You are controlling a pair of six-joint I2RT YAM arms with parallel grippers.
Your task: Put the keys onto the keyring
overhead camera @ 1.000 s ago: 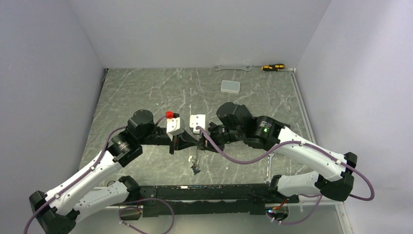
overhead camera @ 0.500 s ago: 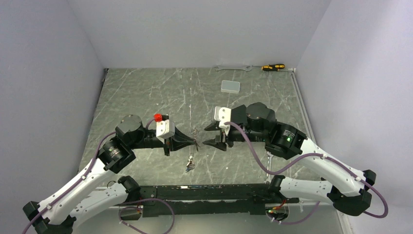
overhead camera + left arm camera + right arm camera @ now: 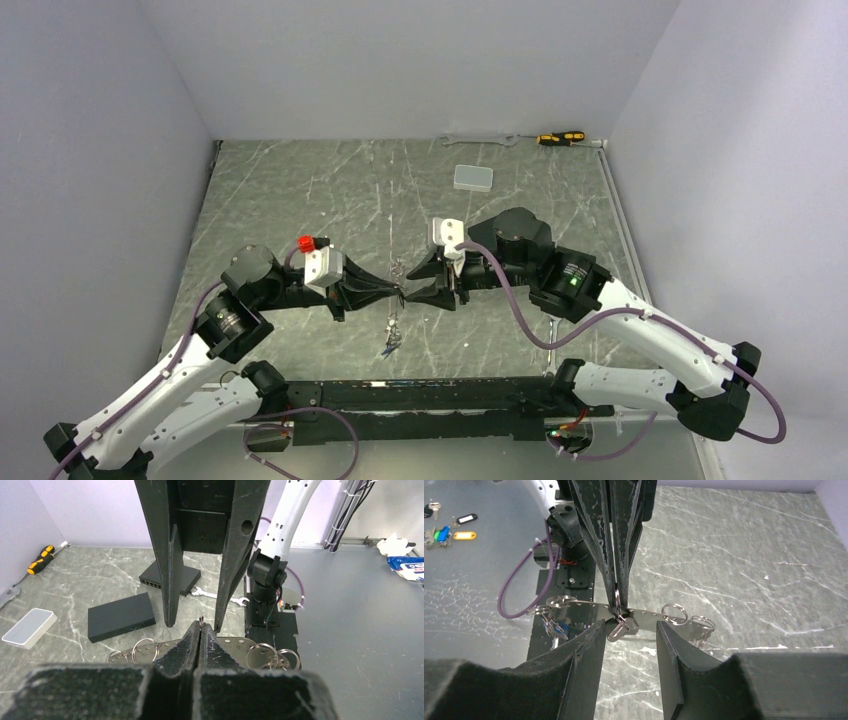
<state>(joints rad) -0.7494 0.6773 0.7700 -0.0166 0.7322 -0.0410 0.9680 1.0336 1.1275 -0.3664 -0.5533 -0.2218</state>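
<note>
— Grey-veined worktop (image 3: pixel 300 190) below. The right gripper (image 3: pixel 630 630) has moved back in, released, jaws either side of what the left gripper (image 3: pixel 200 631) holds.
— And the left?
— Clenched on the keyring (image 3: pixel 617 599), a key (image 3: pixel 621 626) dangling just beneath its tips. The right one seems set to work that key on.

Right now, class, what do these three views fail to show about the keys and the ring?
Top external: the key bunch below the left gripper is too small to count keys.
Left wrist: its own shut fingers hide what they pinch.
Right wrist: the key overlaps the ring, so threading cannot be told; the key bunch sits partly behind a finger of the right gripper.
</note>
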